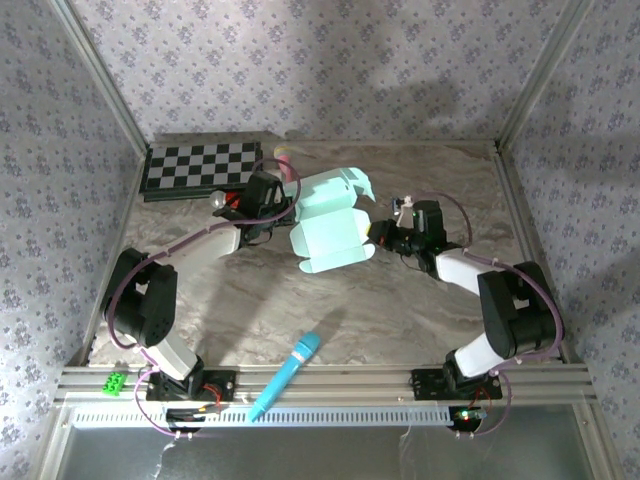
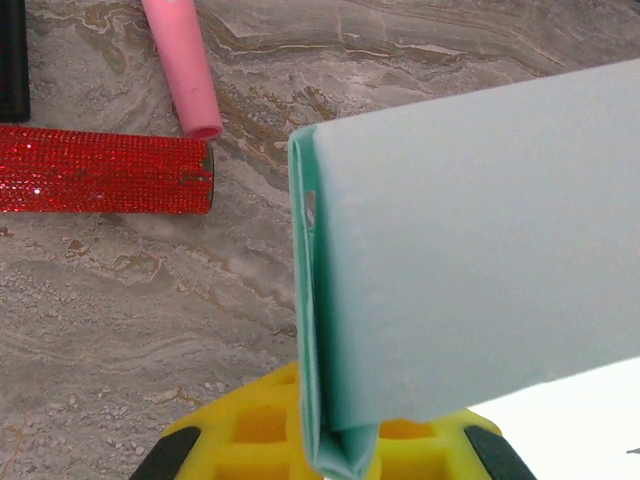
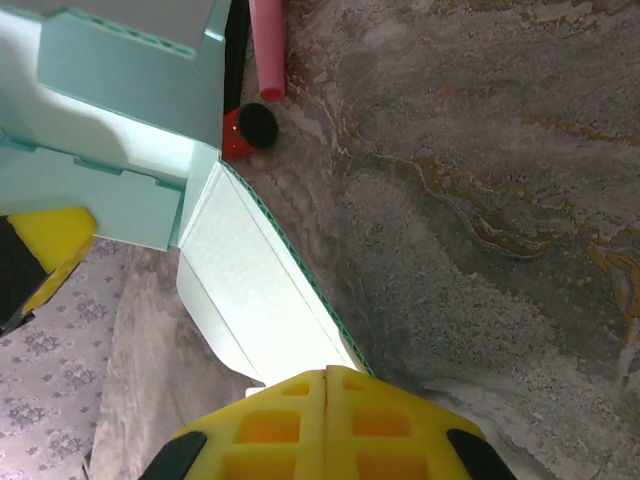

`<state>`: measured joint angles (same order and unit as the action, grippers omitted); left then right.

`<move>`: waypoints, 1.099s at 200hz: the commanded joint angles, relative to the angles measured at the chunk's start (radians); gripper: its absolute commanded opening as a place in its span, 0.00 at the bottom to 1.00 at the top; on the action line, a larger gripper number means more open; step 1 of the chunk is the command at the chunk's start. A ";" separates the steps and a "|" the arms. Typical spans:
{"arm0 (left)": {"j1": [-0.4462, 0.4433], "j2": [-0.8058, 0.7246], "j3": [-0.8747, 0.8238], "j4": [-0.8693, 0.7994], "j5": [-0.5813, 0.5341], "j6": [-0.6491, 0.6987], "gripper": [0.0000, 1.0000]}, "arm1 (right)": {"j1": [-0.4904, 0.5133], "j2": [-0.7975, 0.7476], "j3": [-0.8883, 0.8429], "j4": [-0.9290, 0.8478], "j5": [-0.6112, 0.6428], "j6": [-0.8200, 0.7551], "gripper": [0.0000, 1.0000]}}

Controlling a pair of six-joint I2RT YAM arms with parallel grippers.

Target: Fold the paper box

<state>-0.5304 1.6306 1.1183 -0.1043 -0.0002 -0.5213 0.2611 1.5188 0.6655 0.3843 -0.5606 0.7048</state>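
Observation:
The paper box, pale mint card partly folded with flaps standing out, is held up over the middle of the marble table. My left gripper is on its left side. In the left wrist view the yellow fingers are shut on a folded edge of the box. My right gripper is at the box's right edge. Its yellow jaws are pressed tight together, and a rounded flap runs under their tips. No card shows between them.
A chessboard lies at the back left. A red glitter cylinder lies left of the box, and a pink tube at its back left. A blue microphone rests near the front edge, and a green block sits on the front rail.

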 commanded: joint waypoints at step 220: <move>0.003 0.064 0.186 -0.126 0.122 0.308 0.00 | -0.061 -0.141 0.291 -0.537 -0.068 -1.045 0.43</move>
<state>-0.5301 1.6798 1.2663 -0.2115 0.0933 -0.2279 0.1757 1.3598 0.9138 -0.1345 -0.5709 -0.2161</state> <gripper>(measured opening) 0.067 0.427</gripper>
